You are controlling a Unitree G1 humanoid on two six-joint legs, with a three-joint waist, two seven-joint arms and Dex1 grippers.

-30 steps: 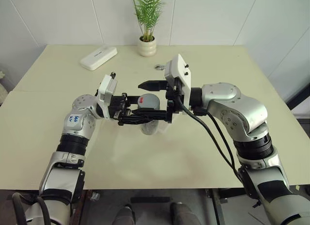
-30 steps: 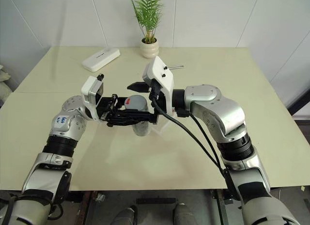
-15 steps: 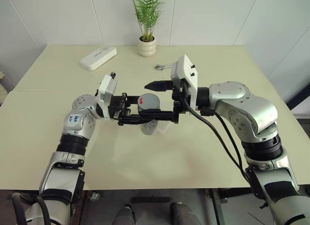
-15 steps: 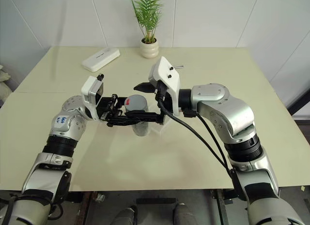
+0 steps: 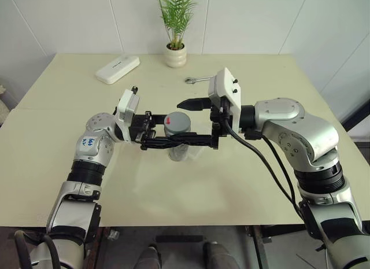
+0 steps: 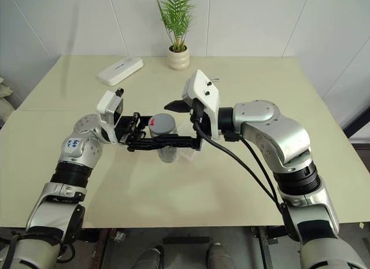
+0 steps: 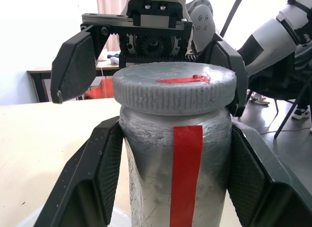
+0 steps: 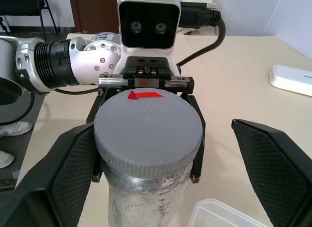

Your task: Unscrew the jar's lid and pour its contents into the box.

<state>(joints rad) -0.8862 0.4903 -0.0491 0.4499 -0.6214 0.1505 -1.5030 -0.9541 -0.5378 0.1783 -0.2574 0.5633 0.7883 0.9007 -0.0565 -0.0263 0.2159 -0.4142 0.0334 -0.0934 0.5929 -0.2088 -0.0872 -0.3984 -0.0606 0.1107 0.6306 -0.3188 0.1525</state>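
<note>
**Jar held mid-frame, lid on**

The jar (image 5: 177, 143) sits at the centre of the head view, above the table (image 5: 243, 182), clamped by the left gripper (image 7: 170, 154) below its lid (image 5: 177, 122). The right gripper (image 8: 161, 183) stands wide apart around the lid, not touching. The box (image 8: 229, 215) is cut off beneath; the jar's base shows below the gripper fingers, and its contents cannot be made out.

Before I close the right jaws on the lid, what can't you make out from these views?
- The contents: the jar wall is cloudy in both wrist views, and the lid covers the top.
- The box: the right wrist view's bottom edge cuts it off; in the head views the jar and grippers hide most of it.
- Whether the lid is loosened: no view shows the thread.
</note>
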